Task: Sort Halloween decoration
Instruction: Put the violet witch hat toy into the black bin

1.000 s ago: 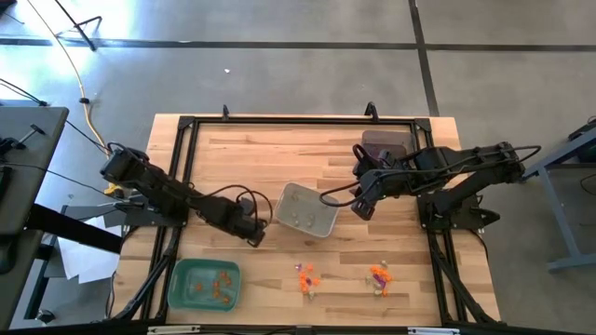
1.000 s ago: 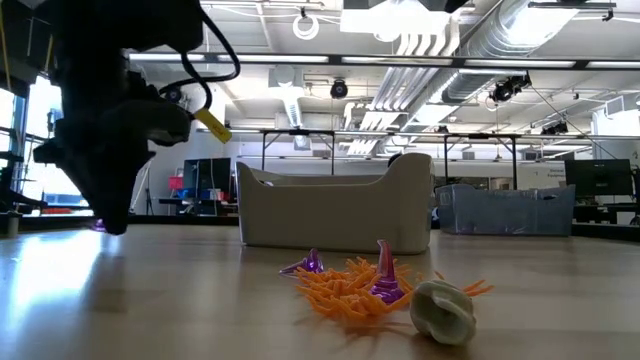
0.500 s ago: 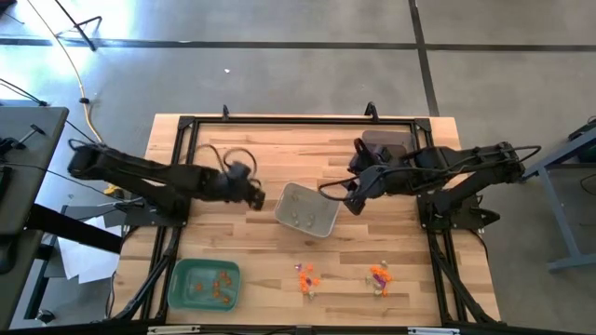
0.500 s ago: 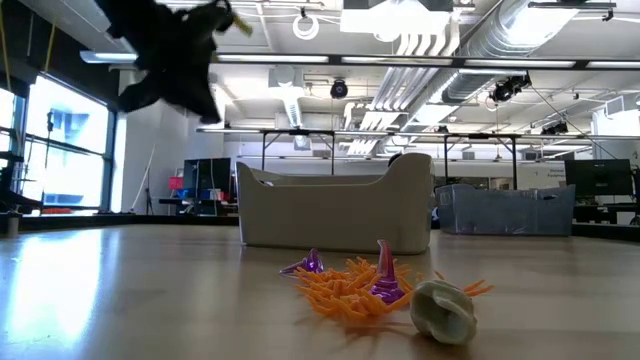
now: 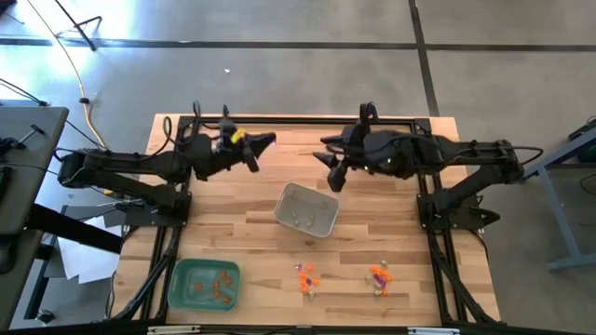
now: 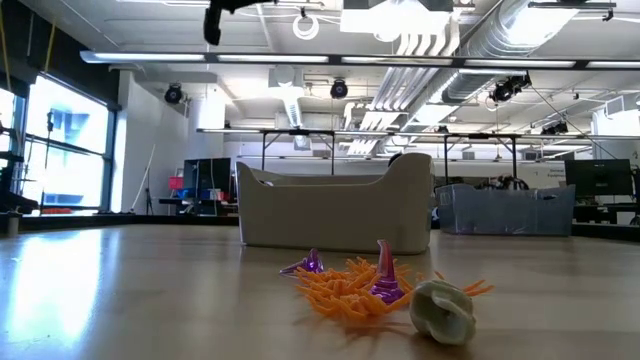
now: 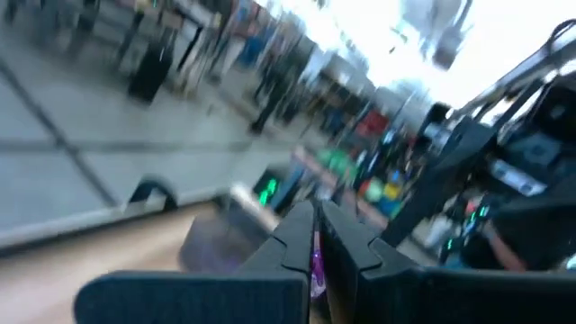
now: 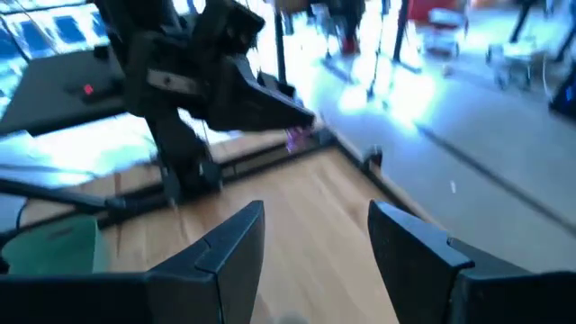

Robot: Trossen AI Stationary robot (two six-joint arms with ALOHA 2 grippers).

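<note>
— Two grippers, both up at the back. L first?
— Your left gripper [image 5: 265, 141] is pinched tight on a purple trinket [image 7: 316, 261], high over the table [image 5: 233, 200].
— R?
— Your right gripper [image 5: 328, 167] is half open, empty, just behind the grey tray [image 5: 307, 209]. Two trinket piles [image 5: 305, 277] sit at the front edge, well apart from both; the R pile's nearer your R arm, I'd say.

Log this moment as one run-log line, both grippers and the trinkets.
left gripper: shut on purple trinket, raised at far edge | right gripper: open, empty, beyond grey tray | loose trinkets: near edge
</note>
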